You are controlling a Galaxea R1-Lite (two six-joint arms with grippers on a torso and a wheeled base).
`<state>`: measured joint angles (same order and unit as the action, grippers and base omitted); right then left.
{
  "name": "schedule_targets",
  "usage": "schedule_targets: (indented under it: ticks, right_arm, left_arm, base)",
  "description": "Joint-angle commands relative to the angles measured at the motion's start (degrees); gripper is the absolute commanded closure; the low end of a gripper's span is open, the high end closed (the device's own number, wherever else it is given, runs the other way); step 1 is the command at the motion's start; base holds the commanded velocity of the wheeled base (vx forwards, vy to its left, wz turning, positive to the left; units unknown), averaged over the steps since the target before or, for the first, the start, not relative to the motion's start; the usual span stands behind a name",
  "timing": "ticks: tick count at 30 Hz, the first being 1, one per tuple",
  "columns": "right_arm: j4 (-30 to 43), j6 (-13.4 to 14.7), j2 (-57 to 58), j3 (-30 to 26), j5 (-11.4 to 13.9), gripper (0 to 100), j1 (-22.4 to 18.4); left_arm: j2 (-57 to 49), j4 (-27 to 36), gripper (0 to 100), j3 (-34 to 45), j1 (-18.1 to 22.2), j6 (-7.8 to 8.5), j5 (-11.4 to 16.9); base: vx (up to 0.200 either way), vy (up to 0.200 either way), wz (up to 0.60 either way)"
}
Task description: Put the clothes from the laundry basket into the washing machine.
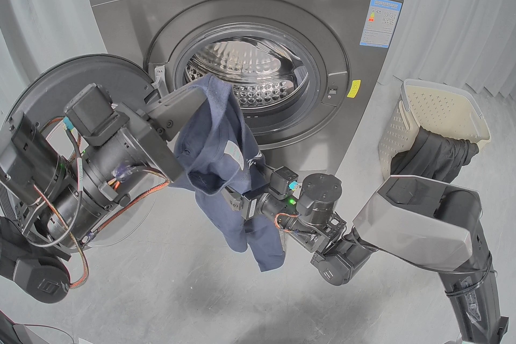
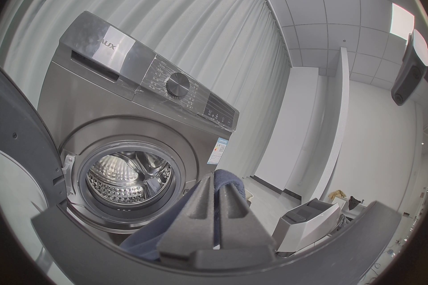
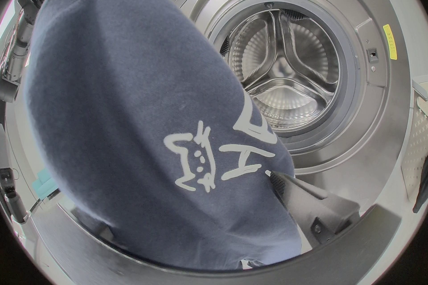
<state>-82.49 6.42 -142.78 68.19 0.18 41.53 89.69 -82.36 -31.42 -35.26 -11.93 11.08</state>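
Standing next to this thing, I'd say it's not far into the job. The bare steel drum (image 1: 252,65) of the grey front-loading washing machine (image 1: 301,1) looks empty from here, and its round door (image 1: 70,81) is swung wide open on the robot's left.

The navy blue sweatshirt (image 1: 220,146) is out of the basket but not in the machine. It's hanging in the air right in front of the opening, with the top edge level with the drum mouth and the tail dangling above the grey floor (image 1: 161,280). The left end effector (image 2: 216,185) is clamped shut on the top fold. The right end effector (image 1: 246,184) is pressed up against the middle of the cloth, and it's wide open, not gripping, just touching.

So it's got to push that one in, then there's a black garment (image 1: 435,157) slumped over the rim of the cream perforated plastic laundry basket (image 1: 446,108), off to the right of the machine. That one's untouched.

View-wise, the head view gives you the basket and both arms together. The left wrist view gives the pinch itself, with blue cloth squeezed between the pads. The right wrist view gives a white cartoon print on the sweatshirt and a straight look past it into the drum, and I see no clothes in there.
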Motion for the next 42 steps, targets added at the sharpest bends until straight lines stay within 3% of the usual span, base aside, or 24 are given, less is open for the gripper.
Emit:
schedule_targets:
  ticks: [1,3,4,10,17,19,20,27,32,33,35,38,42]
  right_arm:
    - [0.14,0.08,-1.63,1.68,-0.01,0,-0.31]
    - [0.05,0.17,-1.63,2.29,-0.18,0,-0.31]
    - [0.05,0.17,-1.63,2.29,-0.18,100,-0.31]
    - [-0.12,0.08,-0.49,2.47,-0.89,100,-0.4]
    - [-1.0,0.08,8.3,-8.52,-0.89,100,-2.16]
    - [-1.0,0.08,8.83,-9.31,-0.89,100,-2.33]
    - [-1.09,0.17,11.64,-12.56,-0.89,100,-3.04]
    - [-1.0,0.43,16.21,-14.05,-0.97,100,-3.65]
    - [-0.91,0.87,17.62,-13.97,-1.59,100,-2.69]
    - [-0.91,0.96,17.88,-13.7,-2.2,100,-2.33]
    - [-0.91,1.05,18.59,-13.44,-2.29,100,-1.81]
    - [-0.83,1.31,19.03,-13.35,-2.29,100,-1.19]
    - [-0.74,1.4,19.64,-13.26,-2.29,100,-0.84]
  left_arm:
    - [-0.21,-0.08,100,0.04,-0.16,-0.02,-0.01]
    - [-0.13,-0.08,100,0.04,-0.16,-0.11,-0.01]
    - [-0.13,-0.08,100,0.04,-0.16,-0.11,-0.01]
    - [0.05,0.27,100,-0.23,0.45,-0.37,-0.01]
    - [2.07,1.32,100,0.3,6.95,-0.37,-0.01]
    - [2.34,1.41,100,0.39,7.39,-0.37,0.08]
    - [4.01,1.41,100,1.71,9.15,-0.28,0.43]
    - [9.01,0.89,100,7.77,10.29,0.25,1.58]
    - [14.64,0.09,100,11.73,10.82,2.88,3.68]
    - [17.45,-0.52,100,12.61,11.7,4.38,3.77]
    - [20.62,-2.02,100,13.22,12.67,5.52,3.77]
    - [25.45,-6.5,100,13.49,13.72,6.66,3.77]
    - [28.26,-6.76,100,12.96,14.07,7.45,3.86]
  base:
    - [0.0,0.0,0.0]
    - [0.0,0.0,0.0]
    - [0.0,0.0,0.0]
    - [0.0,0.0,0.0]
    - [0.0,0.0,0.0]
    - [0.0,0.0,0.0]
    - [0.0,0.0,0.0]
    - [0.0,0.0,0.0]
    - [0.0,0.0,0.0]
    - [0.0,0.0,0.0]
    - [0.0,0.0,0.0]
    - [0.0,0.0,0.0]
    - [0.0,0.0,0.0]
